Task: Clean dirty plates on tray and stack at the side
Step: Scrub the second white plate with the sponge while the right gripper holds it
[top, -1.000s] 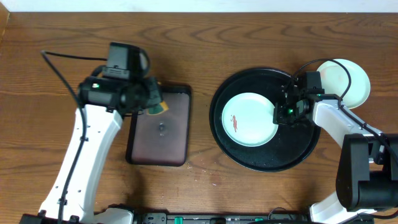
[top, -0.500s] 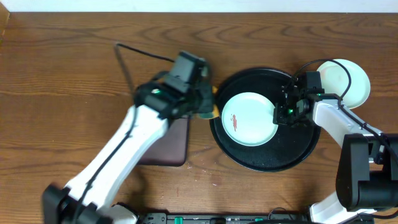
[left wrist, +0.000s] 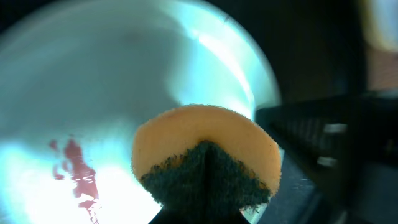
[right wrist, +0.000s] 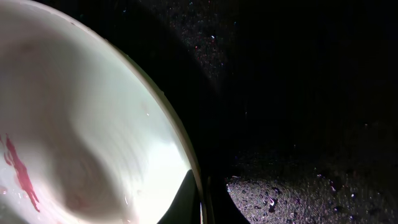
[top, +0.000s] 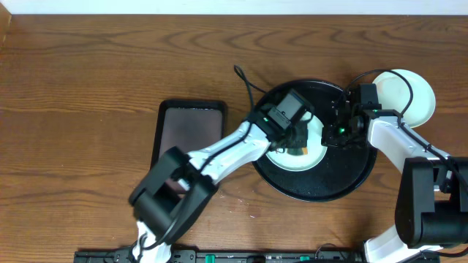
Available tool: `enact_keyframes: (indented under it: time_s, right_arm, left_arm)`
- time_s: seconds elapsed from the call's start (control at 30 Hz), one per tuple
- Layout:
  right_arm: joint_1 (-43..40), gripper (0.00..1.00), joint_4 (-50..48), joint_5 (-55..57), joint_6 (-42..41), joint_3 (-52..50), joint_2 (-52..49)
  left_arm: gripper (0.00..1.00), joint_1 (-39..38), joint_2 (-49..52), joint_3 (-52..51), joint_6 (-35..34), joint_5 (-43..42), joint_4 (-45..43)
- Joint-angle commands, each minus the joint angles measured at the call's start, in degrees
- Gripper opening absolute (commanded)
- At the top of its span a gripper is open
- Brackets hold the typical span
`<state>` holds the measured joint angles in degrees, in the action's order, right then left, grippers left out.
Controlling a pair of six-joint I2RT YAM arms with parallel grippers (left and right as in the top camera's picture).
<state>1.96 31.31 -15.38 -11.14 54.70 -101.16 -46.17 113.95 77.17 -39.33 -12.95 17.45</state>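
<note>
A pale mint-white plate (top: 296, 162) lies on the round black tray (top: 322, 186). It carries a red-brown smear (left wrist: 74, 168), which also shows as the smear (right wrist: 18, 171) in the right wrist view. My left gripper (top: 296, 141) hangs over the plate, shut on an orange sponge (left wrist: 205, 140) with a dark green scrub face. The sponge sits just right of the smear. My right gripper (top: 327, 134) is shut on the plate's right rim (right wrist: 186, 165). A pale plate (top: 406, 91) rests on the table beyond the tray's upper right edge.
A smaller dark rectangular tray (top: 191, 135) lies left of the round one, partly under my left arm. That arm stretches diagonally from the front edge to the plate. The right arm's base (top: 428, 204) stands at the front right.
My left arm has swung right from the rectangular tray to over the plate, carrying the sponge. The right gripper and the plate have stayed put.
</note>
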Motion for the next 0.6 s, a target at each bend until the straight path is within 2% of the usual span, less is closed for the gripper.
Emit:
enact_keyframes:
  time_s: [0.0, 0.2, 0.33, 0.4, 0.57]
  right_arm:
    - [-0.90, 0.01, 0.79, 4.44, -1.05, -0.07, -0.28]
    - [-0.90, 0.01, 0.87, 4.44, -1.05, -0.07, -0.28]
    - [-0.90, 0.01, 0.87, 4.42, -1.05, -0.07, -0.28]
    - [-0.90, 0.01, 0.87, 4.42, -1.03, -0.07, -0.28]
    - [-0.90, 0.01, 0.96, 4.42, -1.03, -0.07, -0.28]
  left_arm:
    - [0.07, 0.07, 3.93, -0.09, -1.55, 3.85, 0.04]
    - [0.07, 0.07, 5.53, -0.07, -1.49, 14.80, 4.13]
    - [0.07, 0.17, 5.31, -0.07, -1.46, 28.37, 9.53]
    - [0.07, 0.28, 4.79, 0.13, -1.11, 31.32, 10.58]
    - [0.08, 0.28, -0.76, 2.05, 2.19, 31.69, 9.88]
